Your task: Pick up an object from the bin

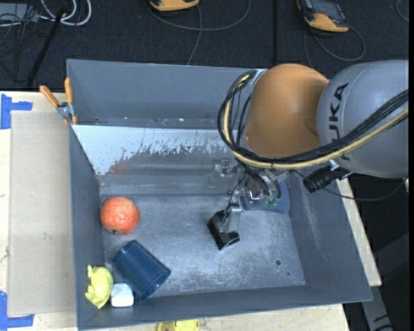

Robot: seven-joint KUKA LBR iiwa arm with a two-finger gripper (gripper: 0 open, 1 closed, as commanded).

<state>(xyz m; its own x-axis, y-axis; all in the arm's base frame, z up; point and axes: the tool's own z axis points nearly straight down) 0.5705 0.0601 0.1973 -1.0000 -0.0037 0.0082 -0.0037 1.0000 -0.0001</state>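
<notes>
You saw the arm extend in from the right, wrist bent down, jaws low over the bin floor's middle; their opening could not be told. The orange ball lay well apart, left.

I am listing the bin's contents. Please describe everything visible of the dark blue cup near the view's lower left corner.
The dark blue cup looks like ribbed plastic, with fine lines along its side. It lies tipped over, diagonally, on the bin floor near the view's lower left corner. Its lower end meets a small white object beside a yellow toy. An orange ball lies above it, apart. The tool is away to its right, not touching it.
</notes>
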